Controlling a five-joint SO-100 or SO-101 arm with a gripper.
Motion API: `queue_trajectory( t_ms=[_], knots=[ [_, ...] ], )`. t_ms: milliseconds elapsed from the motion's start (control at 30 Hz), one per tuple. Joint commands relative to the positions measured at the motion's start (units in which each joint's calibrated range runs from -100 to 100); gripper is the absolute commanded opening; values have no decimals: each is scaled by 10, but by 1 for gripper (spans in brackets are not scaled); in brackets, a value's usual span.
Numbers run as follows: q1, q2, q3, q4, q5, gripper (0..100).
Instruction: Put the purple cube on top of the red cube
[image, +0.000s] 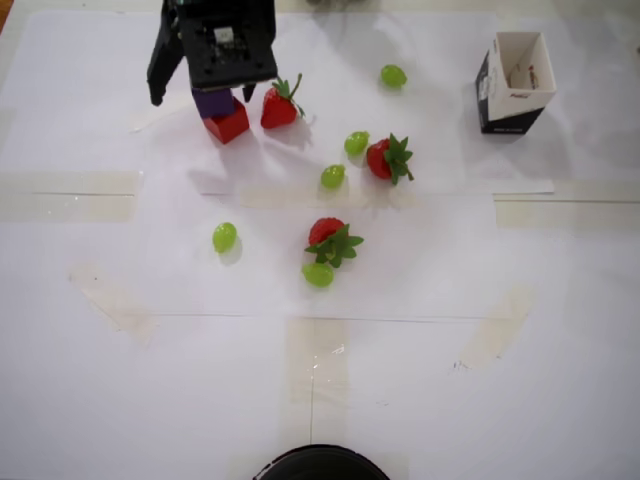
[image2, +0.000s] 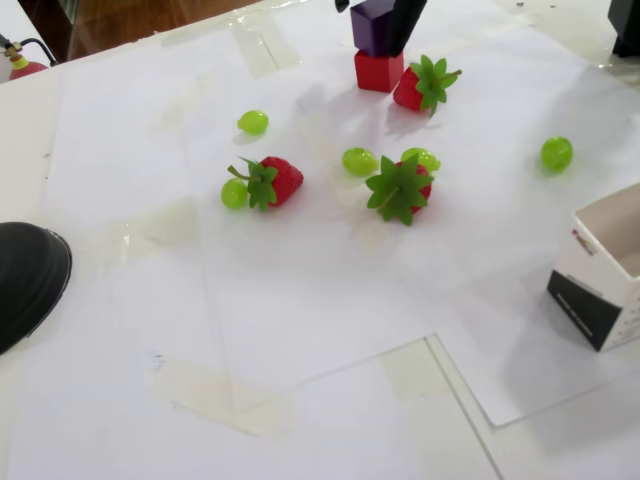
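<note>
The purple cube (image2: 374, 27) sits directly on the red cube (image2: 379, 71), roughly squared up, at the worktop's (image2: 300, 300) far edge beside a strawberry (image2: 424, 86). The end effector (image: 214, 92) is already spread open around the purple cube from straight above, so retreat means lifting vertically.

Dark purple cube (image2: 372, 28) stacked on red cube (image2: 379, 72), both upright, slightly skewed
</note>
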Motion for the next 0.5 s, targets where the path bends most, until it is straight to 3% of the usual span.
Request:
queue_trajectory(
  t_ms=[0, 367, 467],
  knots=[
    [-5, -28, 1, 9, -6, 41],
    [-14, -91, -7, 69, -21, 42],
    [-27, -152, -13, 98, -36, 37]
  ],
)
